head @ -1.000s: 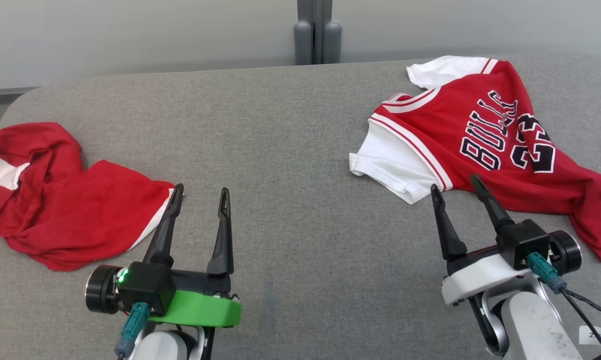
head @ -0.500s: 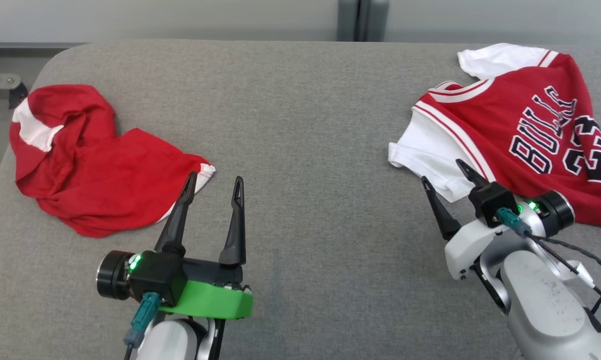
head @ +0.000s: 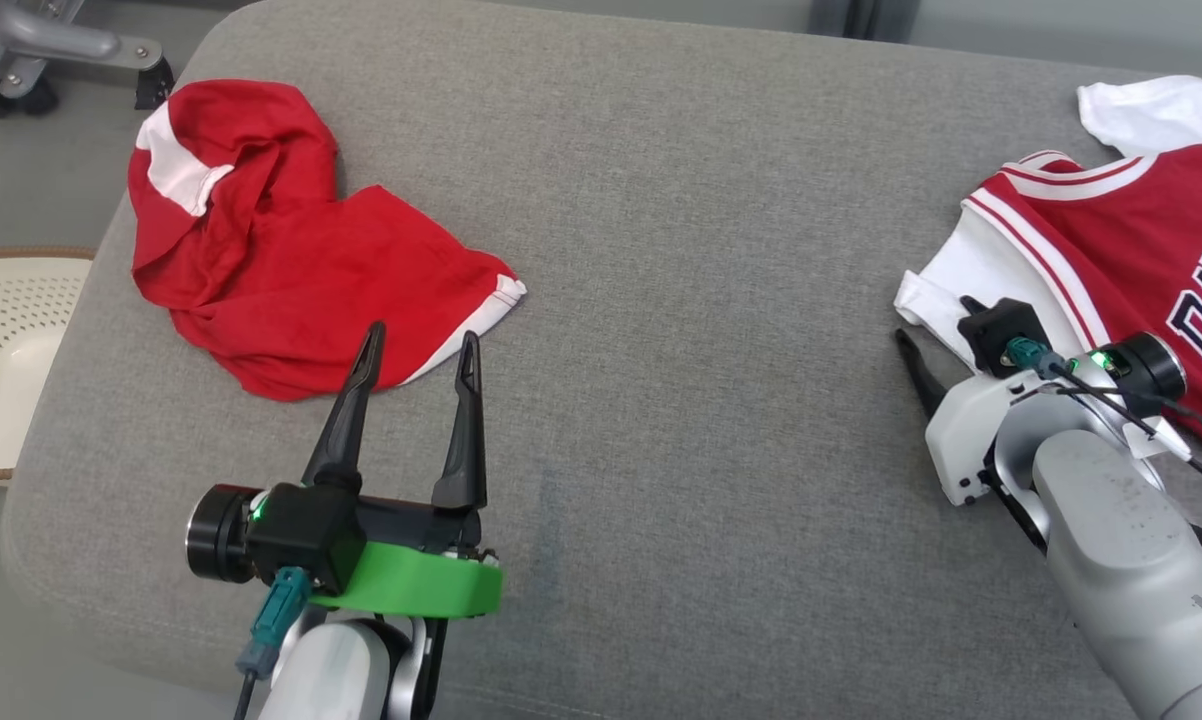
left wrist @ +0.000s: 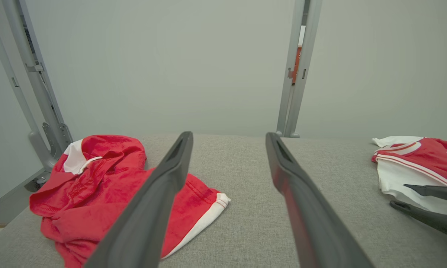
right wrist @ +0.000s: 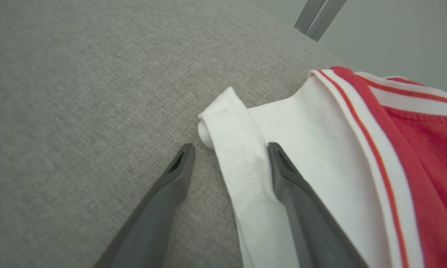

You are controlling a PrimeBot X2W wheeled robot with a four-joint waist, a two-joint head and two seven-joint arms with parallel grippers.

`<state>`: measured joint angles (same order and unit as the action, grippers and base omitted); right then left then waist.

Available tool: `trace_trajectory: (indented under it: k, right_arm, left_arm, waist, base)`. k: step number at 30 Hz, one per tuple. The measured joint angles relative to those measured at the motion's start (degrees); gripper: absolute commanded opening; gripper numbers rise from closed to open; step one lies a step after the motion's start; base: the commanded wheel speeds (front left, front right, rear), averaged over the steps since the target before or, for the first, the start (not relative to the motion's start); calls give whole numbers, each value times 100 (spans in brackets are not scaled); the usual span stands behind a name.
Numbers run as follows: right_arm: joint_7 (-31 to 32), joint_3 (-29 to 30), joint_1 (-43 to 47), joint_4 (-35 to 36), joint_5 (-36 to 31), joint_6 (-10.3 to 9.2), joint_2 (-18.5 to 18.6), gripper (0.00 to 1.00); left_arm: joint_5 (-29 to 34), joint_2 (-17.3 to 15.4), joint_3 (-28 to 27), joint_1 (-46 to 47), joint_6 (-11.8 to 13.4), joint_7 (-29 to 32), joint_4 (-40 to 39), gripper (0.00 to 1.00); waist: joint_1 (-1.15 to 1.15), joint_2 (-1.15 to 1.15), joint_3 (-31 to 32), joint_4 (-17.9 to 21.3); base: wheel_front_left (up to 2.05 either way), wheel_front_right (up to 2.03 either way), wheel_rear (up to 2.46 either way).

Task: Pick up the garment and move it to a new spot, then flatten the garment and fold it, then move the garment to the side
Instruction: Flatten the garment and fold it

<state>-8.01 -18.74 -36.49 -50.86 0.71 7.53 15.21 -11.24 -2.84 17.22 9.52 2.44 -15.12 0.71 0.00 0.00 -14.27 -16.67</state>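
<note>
Two tops, one bench [head: 681, 250] and two sets of fingers are what I see from my seat far away. At the far left, off the edge of the bench, there is one cream basket [head: 1, 350] with little holes.

Next comes the red top [head: 291, 270], all scrunched up on the left part of the grey bench, with a white band at its near corner. My left fingers [head: 351, 400] are spread wide and hold nothing. From the head view their tips sit right at the near edge of the red top. From the left wrist view the red top [left wrist: 97, 182] lies ahead and to the left of those fingers [left wrist: 164, 186], with one finger crossing in front of it. Those fingers do not touch the cloth.

The middle of the bench is bare grey cloth.

Then come my right fingers [head: 919, 375], spread wide too and not pinching. In the right wrist view one finger [right wrist: 164, 193] is over the grey bench and the other is over the white sleeve. The rolled sleeve edge lies between them. I cannot tell if they press on it.

Last, at the far right, lies the red and white jersey [head: 1111, 220] with dark letters, spread out more than the red top.
</note>
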Motion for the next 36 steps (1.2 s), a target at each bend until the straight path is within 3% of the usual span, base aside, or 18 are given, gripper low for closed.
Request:
trace_trajectory:
  k: [2, 3, 8, 13, 18, 22, 23, 24, 30, 36]
  right_arm:
    - [-46, -10, -148, -220, 83, 0, 1, 25]
    - [-125, -11, -190, -280, 86, 0, 5, 0]
    - [-479, -196, -333, -459, 266, 0, -205, 0]
    - [-667, -770, -531, -144, 608, 0, -460, 0]
    - [-698, -1904, -555, 465, 1278, -2, -631, 0]
    - [-703, -2772, -562, 781, 1992, -2, -508, 0]
    - [-703, -2903, -567, 812, 2108, -2, -458, 46]
    - [-703, -3026, -594, 835, 2215, -2, -390, 100]
    - [-703, -3367, -669, 802, 2588, -2, -205, 100]
    - [-703, -2942, -598, 1244, 2528, -2, 63, 100]
  left_arm:
    - [-1, 0, 10, 1, 0, 0, 3, 100]
    - [-8, 0, 15, 1, 2, 0, 3, 100]
    - [-33, 0, 5, -11, 34, 0, 8, 100]
    - [-33, 1, 20, -14, 34, -1, 26, 100]
    - [-31, 1, 20, -17, 34, 0, 27, 100]
    - [-30, 1, 20, -32, 34, 0, 27, 100]
    - [-30, 1, 23, -37, 33, 0, 29, 100]
    - [-29, 1, 21, -42, 33, 0, 30, 100]
    - [2, 1, -38, -78, 33, 0, 53, 100]
    - [69, 1, -158, -113, 21, 0, 10, 100]
  waist:
    - [0, 0, -38, -72]
    - [0, 0, -47, -95]
    - [0, 0, -12, -131]
    - [0, 0, 79, -79]
    - [0, 0, 154, -29]
    - [0, 0, 184, 8]
    - [0, 0, 188, 17]
    - [0, 0, 193, 28]
    - [0, 0, 250, 142]
    - [0, 0, 344, 396]
  base:
    - [0, 0, 0]
    - [0, 0, 0]
    - [0, 0, 0]
    - [0, 0, 0]
    - [0, 0, 0]
    - [0, 0, 0]
    - [0, 0, 0]
    - [0, 0, 0]
    - [0, 0, 0]
    - [0, 0, 0]
